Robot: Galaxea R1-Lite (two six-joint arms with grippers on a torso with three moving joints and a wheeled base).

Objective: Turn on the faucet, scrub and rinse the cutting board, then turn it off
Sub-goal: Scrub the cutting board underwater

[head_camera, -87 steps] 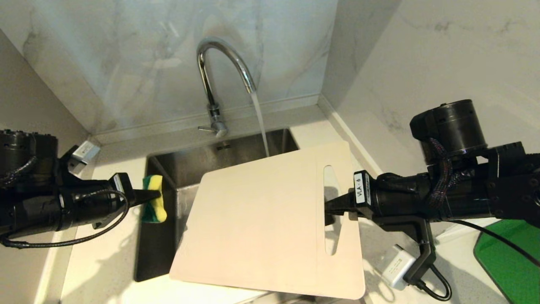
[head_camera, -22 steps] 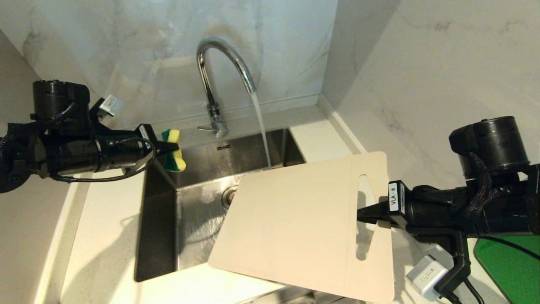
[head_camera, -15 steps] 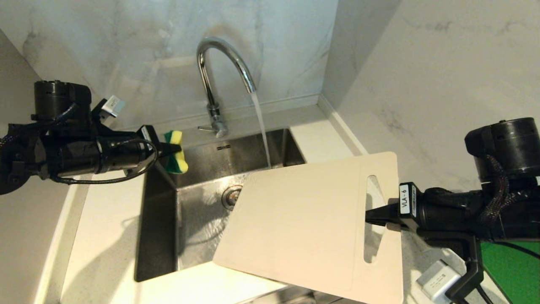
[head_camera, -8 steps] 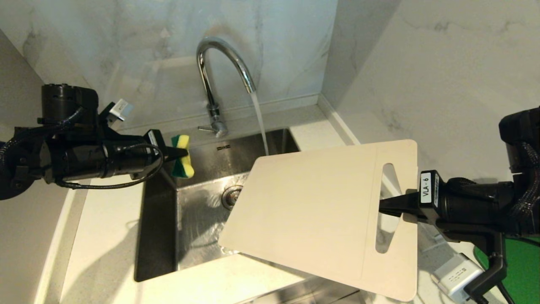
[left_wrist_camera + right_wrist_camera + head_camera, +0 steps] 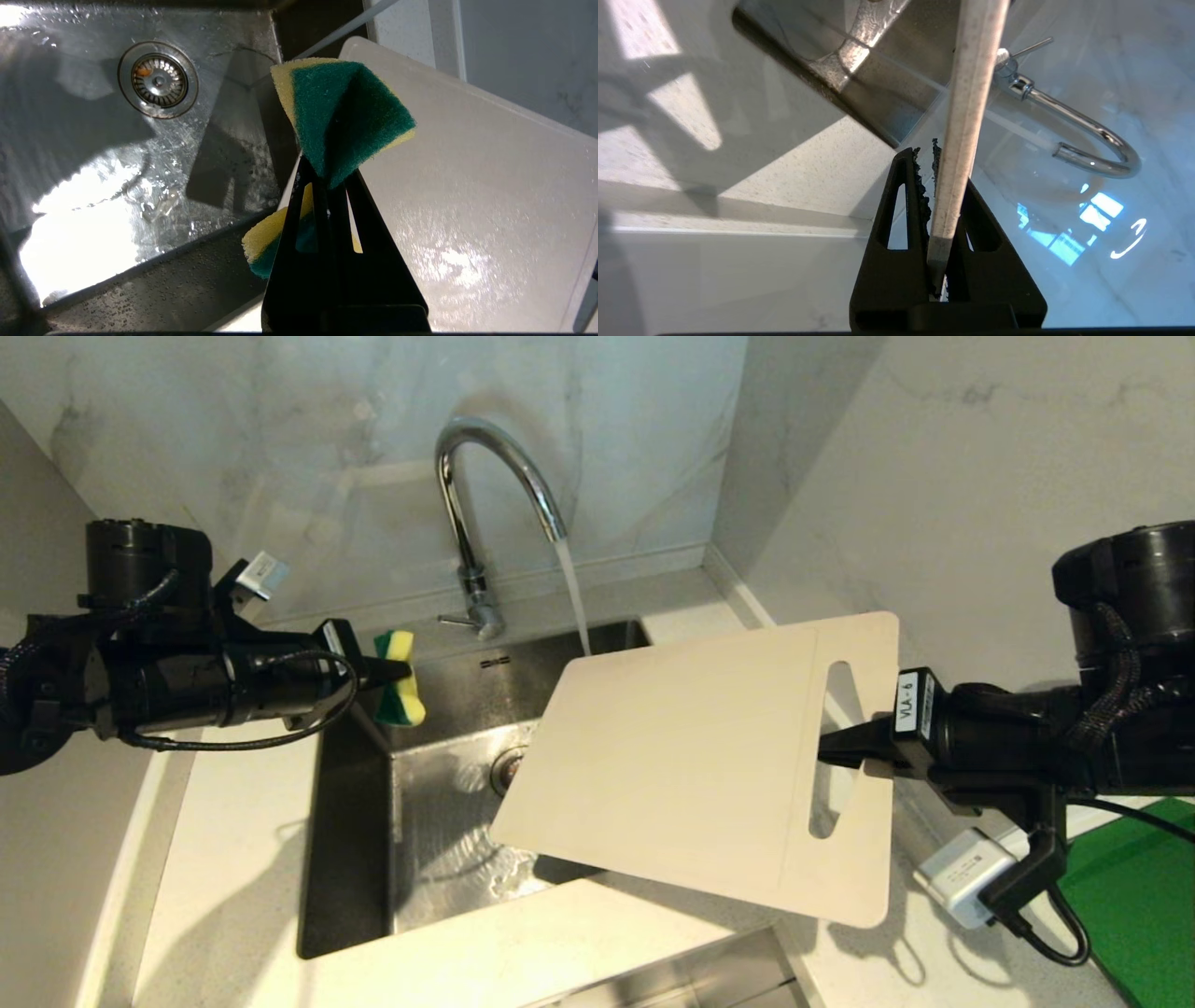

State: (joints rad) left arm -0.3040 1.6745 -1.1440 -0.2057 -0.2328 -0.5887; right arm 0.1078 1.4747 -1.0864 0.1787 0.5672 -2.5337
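The chrome faucet [image 5: 485, 476] runs, and its water stream [image 5: 574, 602] lands at the far corner of the beige cutting board [image 5: 691, 765]. My right gripper [image 5: 831, 749] is shut on the board's slotted handle end and holds it tilted above the sink [image 5: 439, 859]. The right wrist view shows the board's edge [image 5: 966, 116] clamped in the right gripper [image 5: 937, 168], with the faucet [image 5: 1092, 135] beyond. My left gripper [image 5: 397, 669] hovers over the sink's far left corner, shut on a yellow-green sponge [image 5: 400, 695]. In the left wrist view the sponge [image 5: 341, 112] in the left gripper [image 5: 329, 182] is apart from the wet board [image 5: 490, 186].
The sink drain [image 5: 158, 79] lies below the board's left edge. Marble walls close in behind and to the right. A dark green mat [image 5: 1139, 887] lies on the counter at the right, and a white camera is mounted on my right wrist.
My right gripper has lifted the board and carried it back toward the faucet, so the stream now meets its far corner. The left gripper with the sponge has edged slightly right.
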